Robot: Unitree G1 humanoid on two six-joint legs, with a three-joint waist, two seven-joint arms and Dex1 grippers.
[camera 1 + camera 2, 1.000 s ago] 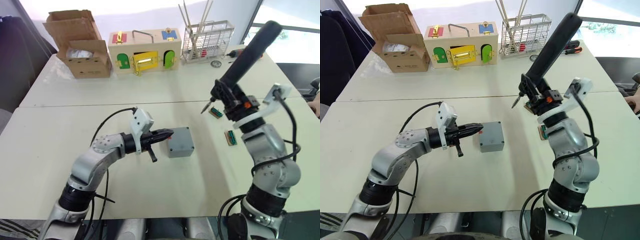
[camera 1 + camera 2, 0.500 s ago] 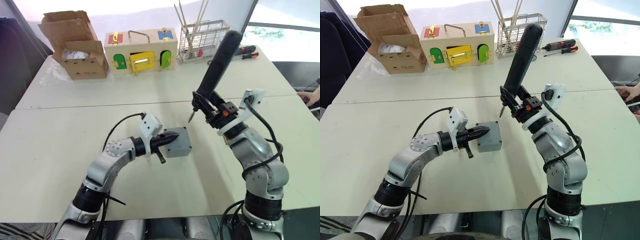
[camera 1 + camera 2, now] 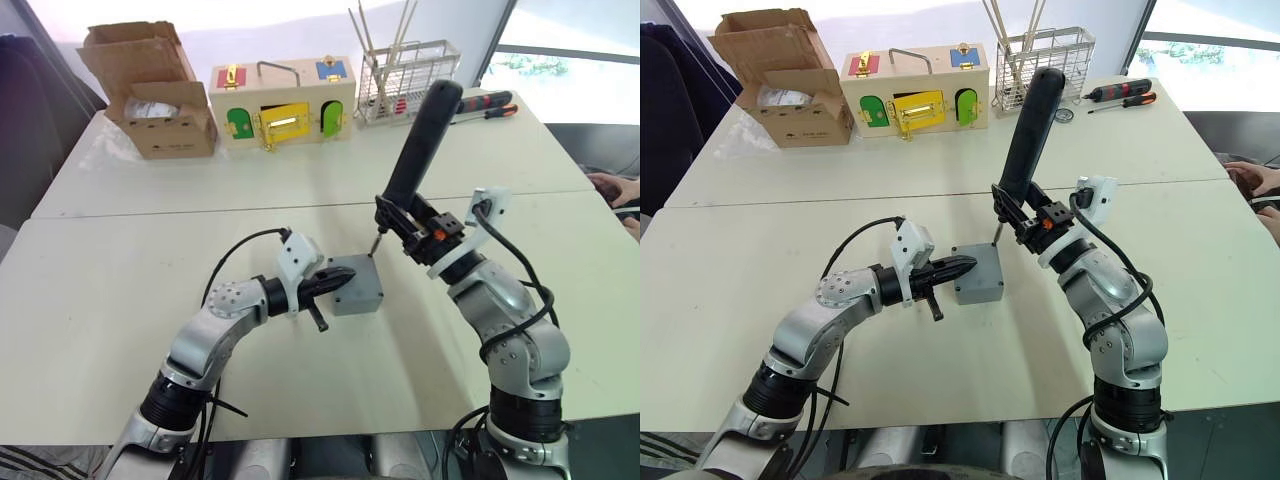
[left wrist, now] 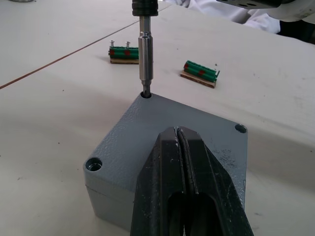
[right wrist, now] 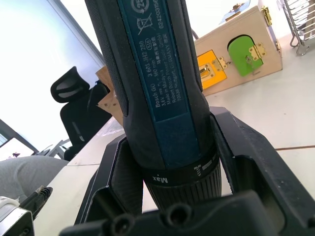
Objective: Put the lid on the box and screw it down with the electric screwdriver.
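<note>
Screwdriver bit seated in a corner hole of the lidded box, mid-table.

Nearest the robot, the left pincer (image 4: 179, 147) was clenched with nothing between its fingers, its tip pressing on the lid (image 4: 197, 125), which sat flush on the grey box (image 3: 357, 288) at the centre of the table (image 3: 90, 290). At about 1 o'clock from the box, the right pincer (image 3: 428, 228) grasped the black electric screwdriver (image 3: 417, 135) (leaning a little off upright), its metal bit (image 4: 145, 61) set down into the lid's far corner hole. Two small green terminal blocks (image 4: 199, 73) lay on the table just past the box. Far off at 10 to 1 o'clock stood a cardboard box (image 3: 152, 92), a wooden box with coloured doors (image 3: 282, 103), a wire rack (image 3: 405, 82) and hand screwdrivers (image 3: 1118, 92).
</note>
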